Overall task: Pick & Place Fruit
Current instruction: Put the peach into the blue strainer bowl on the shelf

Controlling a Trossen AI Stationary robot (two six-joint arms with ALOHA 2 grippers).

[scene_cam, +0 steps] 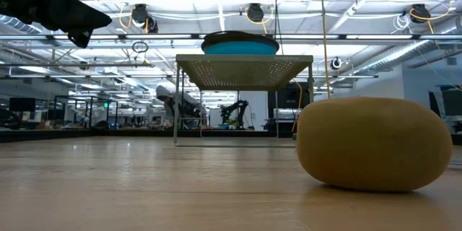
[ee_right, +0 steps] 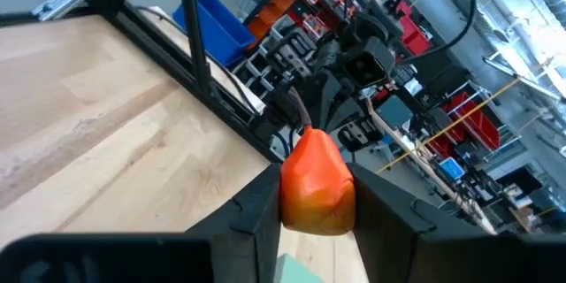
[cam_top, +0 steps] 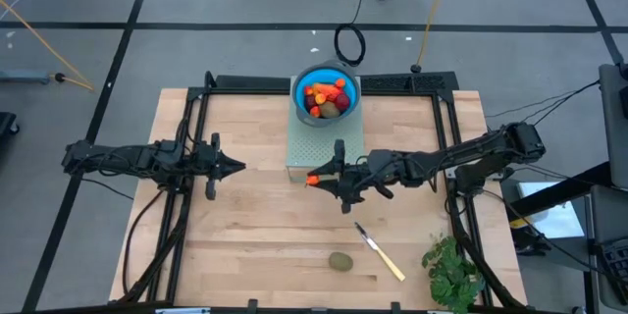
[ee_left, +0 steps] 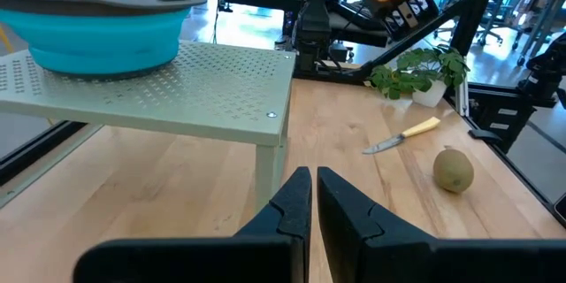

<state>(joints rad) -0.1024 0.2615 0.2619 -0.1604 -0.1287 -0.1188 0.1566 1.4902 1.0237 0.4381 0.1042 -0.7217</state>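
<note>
Fruit: an orange-red pear-shaped piece is clamped in the right pincer, raised above the counter beside the perforated stand. The blue bowl sits beyond. Its long axis runs along the fingers, narrow end outward. It could slip if squeezed unevenly. The left pincer waits closed.

Tabletop was pale planked wood, matt. Stand was perforated metal. Bowl looked smooth plastic. Orange fruit was glossy.
</note>
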